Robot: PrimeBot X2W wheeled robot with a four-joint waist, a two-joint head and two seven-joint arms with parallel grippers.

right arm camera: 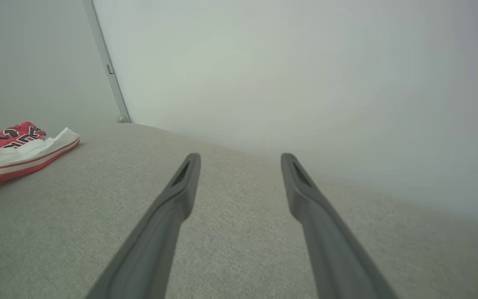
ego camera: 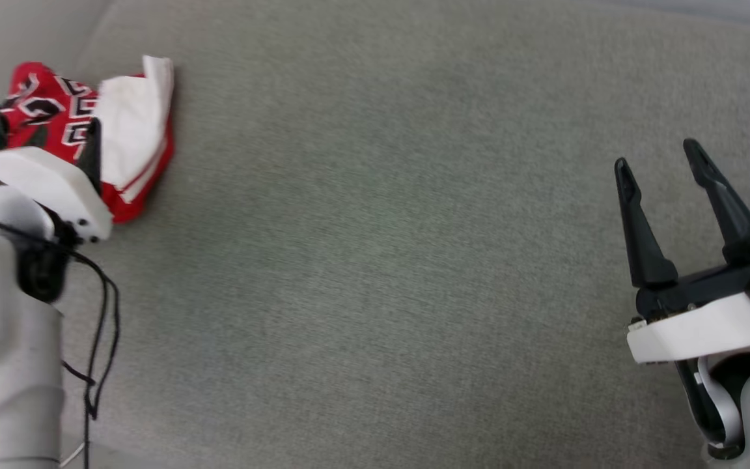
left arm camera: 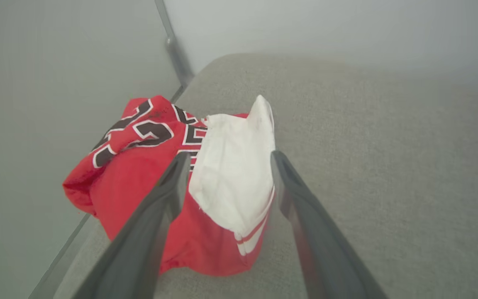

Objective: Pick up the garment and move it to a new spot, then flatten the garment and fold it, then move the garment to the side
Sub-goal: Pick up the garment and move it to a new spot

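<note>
The garment (ego camera: 133, 124) lies bunched and folded at the far left of the grey surface, red with black white-outlined lettering and a white sleeve with red-white stripe trim on top. My left gripper (ego camera: 40, 127) stands open just over it. In the left wrist view the left gripper (left arm camera: 228, 155) has its fingers on either side of the white sleeve of the garment (left arm camera: 135, 178), holding nothing. My right gripper (ego camera: 656, 155) is open and empty far off at the right. The right wrist view has the right gripper (right arm camera: 241, 157) over bare fabric and the garment (right arm camera: 19, 153) at its left edge.
The grey fabric surface (ego camera: 375, 260) spreads wide between the two arms. Its left edge (left arm camera: 62, 257) runs close beside the garment. A pale wall with a metal post (right arm camera: 108, 70) rises behind. A black cable (ego camera: 98, 339) hangs from my left arm.
</note>
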